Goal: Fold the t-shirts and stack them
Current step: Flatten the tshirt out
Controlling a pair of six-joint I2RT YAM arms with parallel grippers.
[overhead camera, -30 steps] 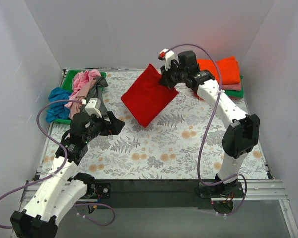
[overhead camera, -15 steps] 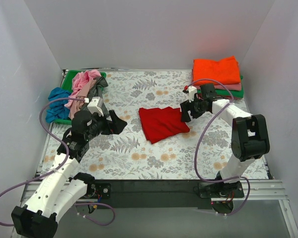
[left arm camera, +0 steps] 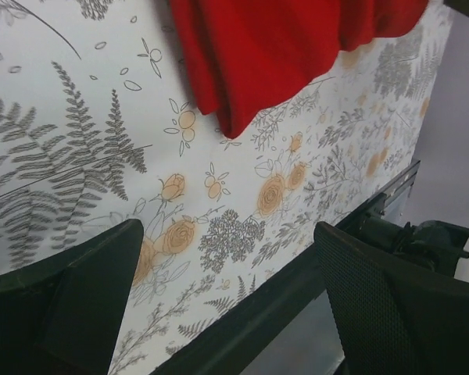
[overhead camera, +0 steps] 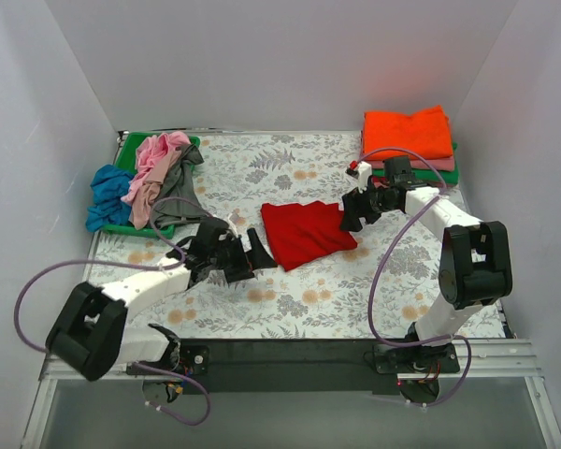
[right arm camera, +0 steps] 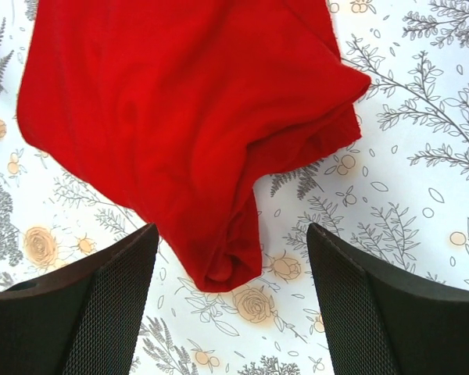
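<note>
At the far left of the overhead view we find the unsorted pile. A blue t-shirt [overhead camera: 103, 195] spills over the left edge of a green tray [overhead camera: 129, 148]. A pink t-shirt [overhead camera: 159, 152] and a grey t-shirt [overhead camera: 182, 175] are heaped on the tray beside it, the pink draped partly over the grey.

Moving right, the left arm lies low across the floral tablecloth [overhead camera: 299, 299]. The left gripper [overhead camera: 250, 245] points toward the centre, just beside the near left corner of the red t-shirt [overhead camera: 304, 234]. In the left wrist view we see its fingers [left arm camera: 102, 273] spread wide, with only patterned cloth between them. The shirt's corner lies ahead of the tips and is not held.

The red t-shirt rests flat in the middle of the tablecloth, folded into a rough slanted rectangle. Its right edge is bunched into soft ridges.

At that right edge we meet the right gripper [overhead camera: 349, 217]. The right wrist view shows its fingers [right arm camera: 109, 281] also set wide apart, gripping nothing. A folded corner of the red fabric shows in the gap between them. We cannot tell whether the tips touch the cloth.

In the far right corner stands the finished stack. A folded orange t-shirt [overhead camera: 408, 134] lies on top, with the edge of a pink folded t-shirt [overhead camera: 438, 164] under it, then a green folded t-shirt [overhead camera: 446, 176] and red fabric at the bottom.
</note>
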